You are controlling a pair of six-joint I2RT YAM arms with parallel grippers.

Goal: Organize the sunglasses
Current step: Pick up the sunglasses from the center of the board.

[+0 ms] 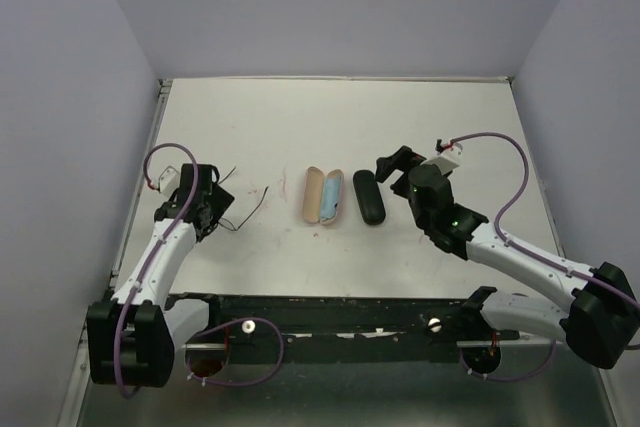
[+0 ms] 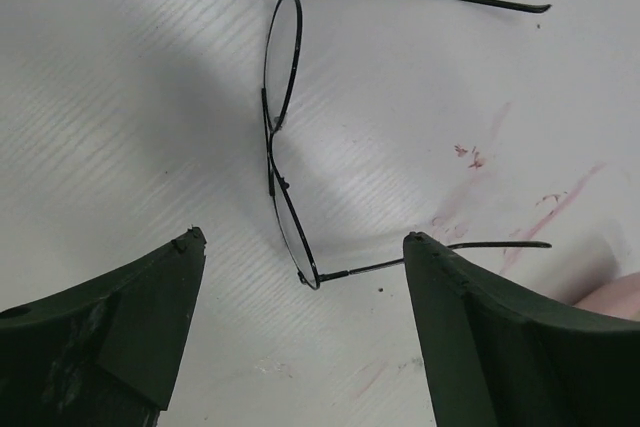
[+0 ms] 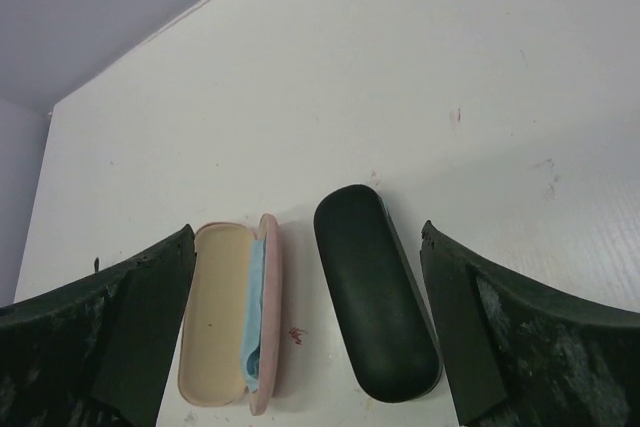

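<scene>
Nearest the lens in the top view, a black base rail (image 1: pixel 330 309) runs along the bottom edge, and both white arms rise from it. At left, the arm reaches up the frame with its elbow low. The left gripper (image 2: pixel 305 240) points down at the white table (image 1: pixel 340 127), fingers spread wide with nothing between them. Just beyond its tips lie the sunglasses (image 2: pixel 270 147), a thin black wire-framed pair resting on the table left of centre, temples unfolded toward the right. At right, the arm angles in from the lower right corner. The right gripper (image 3: pixel 306 230) is also fully spread and holds nothing. It faces a closed black oblong case (image 3: pixel 375 292) and, beside it, an open pink case with cream lining (image 3: pixel 215 317) holding a light-blue cloth (image 3: pixel 255 317). Bare tabletop stretches across the upper half to the pale walls.
</scene>
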